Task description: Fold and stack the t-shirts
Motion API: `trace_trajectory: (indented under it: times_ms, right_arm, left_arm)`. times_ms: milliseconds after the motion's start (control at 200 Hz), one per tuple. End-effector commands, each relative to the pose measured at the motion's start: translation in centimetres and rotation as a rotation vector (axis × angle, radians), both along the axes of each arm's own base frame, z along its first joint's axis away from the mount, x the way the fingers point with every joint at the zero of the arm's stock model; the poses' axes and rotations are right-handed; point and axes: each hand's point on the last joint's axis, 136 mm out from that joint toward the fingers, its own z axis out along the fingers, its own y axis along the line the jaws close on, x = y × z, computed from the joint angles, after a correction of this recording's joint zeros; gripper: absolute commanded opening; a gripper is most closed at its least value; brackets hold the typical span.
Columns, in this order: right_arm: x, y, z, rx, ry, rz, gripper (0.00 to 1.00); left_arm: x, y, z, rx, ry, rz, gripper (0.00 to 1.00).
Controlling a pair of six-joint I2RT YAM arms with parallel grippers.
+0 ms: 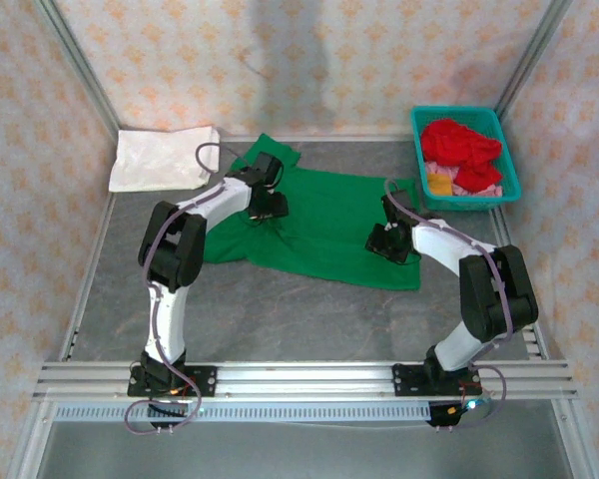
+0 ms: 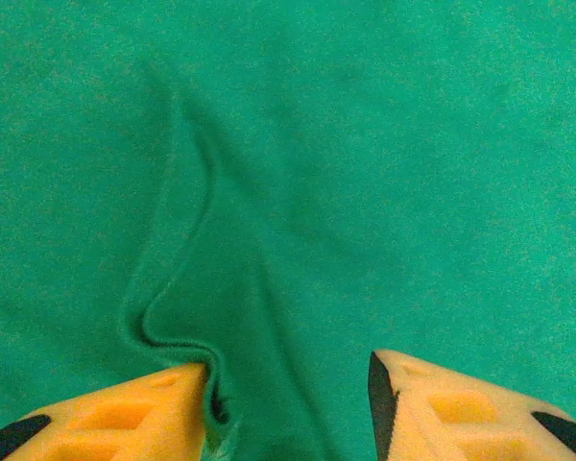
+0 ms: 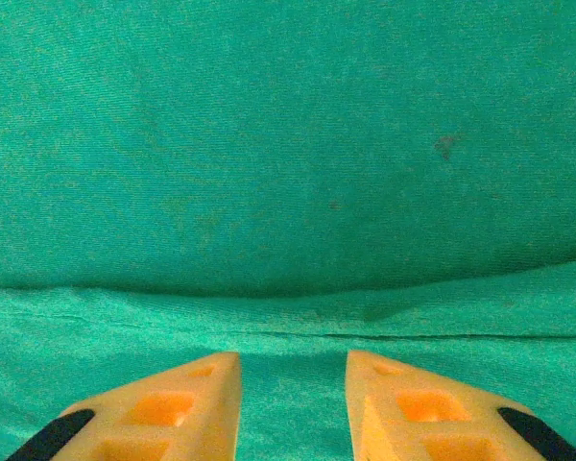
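A white t-shirt (image 1: pixel 163 158), soft and folded to a flat rectangle, lies at the far left corner of the grey mottled surface (image 1: pixel 280 319). Just beside it to the right, the green t-shirt (image 1: pixel 324 230) is spread flat and matte over the middle. Its long axis runs left to right, dipping toward the near right corner, and one flap pokes toward the far wall. Where the collar lies cannot be told.

The left pincer (image 1: pixel 268 206) sits on the shirt's far left part. In the left wrist view its orange foam fingers (image 2: pixel 125 413) are apart, and a curling ridge of cloth rises against the inner edge of the left one. The right pincer (image 1: pixel 389 242) rests on the shirt's right part, its fingers (image 3: pixel 173 408) also apart over a low fold that runs crosswise.

At the far right stands a teal plastic basket (image 1: pixel 416 150), close to the green shirt's right edge. It holds a crumpled red t-shirt (image 1: pixel 459 143) on top of pink and yellow cloth
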Motion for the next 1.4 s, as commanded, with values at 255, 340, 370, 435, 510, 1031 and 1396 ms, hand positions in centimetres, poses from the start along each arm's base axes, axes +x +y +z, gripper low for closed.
trace_trajectory:
  times_ms: [255, 340, 370, 435, 510, 1031, 1396]
  right_arm:
    - [0.2, 0.1, 0.7, -0.006, -0.004, 0.015, 0.34]
    - [0.1, -0.1, 1.2, -0.017, -0.010, 0.015, 0.35]
    - [0.1, -0.2, 1.4, -0.022, -0.017, 0.016, 0.35]
    - [0.0, -0.6, 1.7, -0.041, -0.025, 0.012, 0.35]
    - [-0.6, -1.4, 1.9, -0.078, -0.018, -0.001, 0.35]
    - [-5.3, -3.5, -1.8, -0.104, 0.097, -0.130, 0.35]
    - [-9.1, -5.7, -3.8, -0.100, 0.145, -0.246, 0.38]
  left_arm:
    - [2.4, -6.0, 0.4, -0.122, -0.022, -0.087, 0.48]
    - [2.2, -5.2, 2.3, -0.115, -0.056, -0.080, 0.48]
    - [2.0, -4.6, 3.2, -0.118, -0.077, -0.070, 0.48]
    - [1.4, -2.8, 5.1, -0.136, -0.131, -0.028, 0.48]
    - [0.4, 0.2, 6.4, -0.150, -0.175, 0.034, 0.49]
    - [-10.0, 14.1, -3.2, -0.057, 0.066, 0.359, 0.46]
    - [-17.9, 17.6, -4.9, 0.006, 0.208, 0.478, 0.43]
